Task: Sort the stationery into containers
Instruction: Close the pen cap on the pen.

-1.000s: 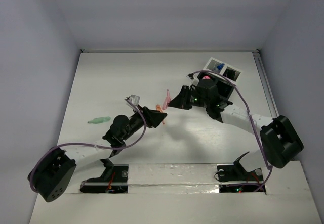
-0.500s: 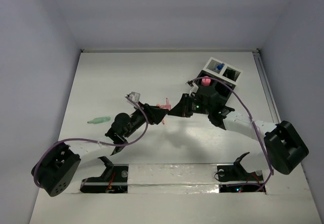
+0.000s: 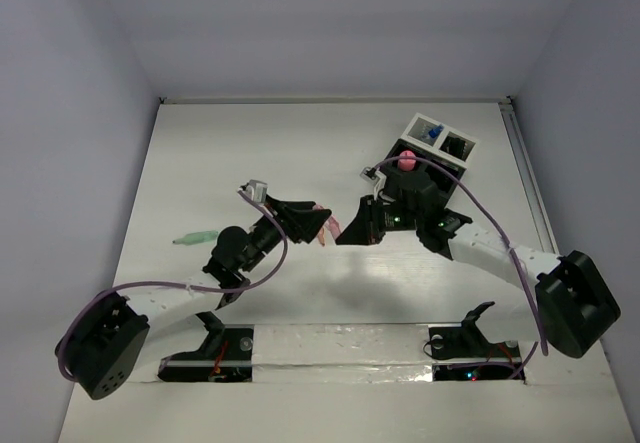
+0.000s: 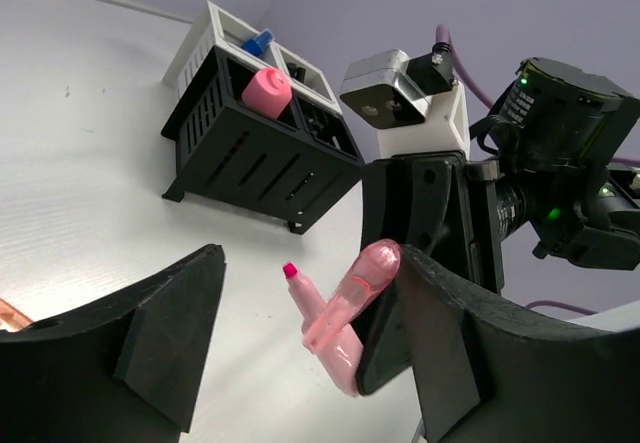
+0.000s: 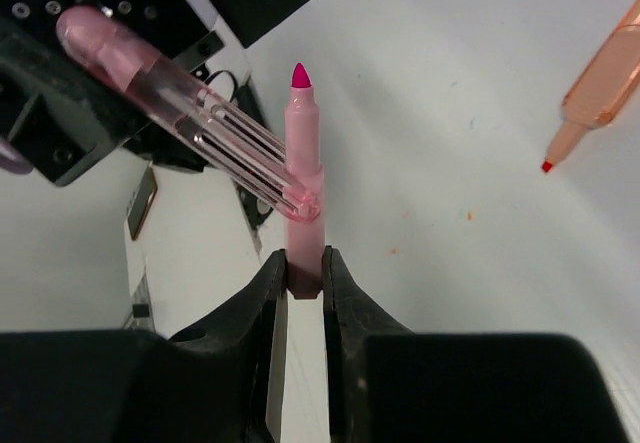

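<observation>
My right gripper (image 5: 303, 263) is shut on the lower end of an uncapped pink marker (image 5: 303, 173), tip up. Its translucent pink cap (image 5: 190, 113) leans across the marker, off the tip. In the left wrist view the cap (image 4: 355, 288) rests against one finger (image 4: 470, 343) of my left gripper (image 4: 305, 258), whose jaws stand wide apart around cap and marker. From above, both grippers meet at the table's middle (image 3: 330, 228). The black compartment box (image 3: 428, 175) holds a pink round-topped piece (image 3: 406, 159). The white box (image 3: 445, 131) holds a blue-capped bottle (image 3: 432, 133).
A green marker (image 3: 196, 236) lies on the table at the left. An uncapped orange marker (image 5: 598, 81) lies on the table beyond my right gripper. The right arm's purple cable (image 3: 480, 208) arcs over the black box.
My right gripper has come away from the black box toward the near side with the pink marker, uncovering the pink round-topped piece. My left gripper's jaws have spread wider.
</observation>
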`<state>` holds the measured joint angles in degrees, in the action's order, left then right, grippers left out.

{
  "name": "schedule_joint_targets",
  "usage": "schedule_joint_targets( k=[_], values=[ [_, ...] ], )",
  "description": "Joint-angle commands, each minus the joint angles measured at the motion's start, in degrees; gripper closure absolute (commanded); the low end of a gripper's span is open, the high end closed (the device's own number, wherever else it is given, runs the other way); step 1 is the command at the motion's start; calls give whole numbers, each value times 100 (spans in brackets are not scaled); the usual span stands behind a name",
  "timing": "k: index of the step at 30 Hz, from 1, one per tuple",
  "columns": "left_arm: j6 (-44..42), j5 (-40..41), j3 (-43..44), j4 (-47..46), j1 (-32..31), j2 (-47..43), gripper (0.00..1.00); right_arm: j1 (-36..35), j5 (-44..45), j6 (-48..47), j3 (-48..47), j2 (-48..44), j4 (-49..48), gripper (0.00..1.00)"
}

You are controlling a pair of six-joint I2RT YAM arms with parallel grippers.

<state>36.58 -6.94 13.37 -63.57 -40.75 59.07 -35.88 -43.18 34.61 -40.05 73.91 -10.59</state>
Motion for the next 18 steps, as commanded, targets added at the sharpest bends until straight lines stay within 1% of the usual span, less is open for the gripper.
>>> schedule_joint_targets(
  k=[1,3,4,6,7,9,10,12,15,16,17,18],
  values=[
    [69,-219,26,-778,23,105,36,-33,-718,-341,-178,-166,13,100],
    [104,-238,43,-911,23,122,42,-33,-902,-315,-143,-166,-74,100],
    [121,-246,35,-990,23,114,48,-33,-920,-315,-152,-166,-75,100],
    [130,-281,70,-991,23,87,54,-33,-947,-297,-134,-166,-49,100],
    [122,-308,78,-982,23,79,61,-33,-938,-306,-134,-184,-48,100],
    [122,-369,96,-982,23,52,69,-33,-921,-280,-126,-201,-66,100],
    [130,-370,87,-964,23,35,75,-33,-929,-262,-117,-210,-75,100],
    [139,-378,70,-938,23,-18,81,-33,-921,-227,-108,-201,-127,100],
    [148,-440,61,-903,23,-79,86,-33,-938,-183,-99,-175,-189,100],
    [157,-475,61,-868,23,-106,96,-33,-938,-191,-108,-175,-198,100],
    [157,-484,70,-850,23,-132,100,-33,-938,-200,-108,-184,-189,100],
    [165,-501,70,-824,23,-159,100,-33,-938,-261,-117,-201,-137,100]
  ],
)
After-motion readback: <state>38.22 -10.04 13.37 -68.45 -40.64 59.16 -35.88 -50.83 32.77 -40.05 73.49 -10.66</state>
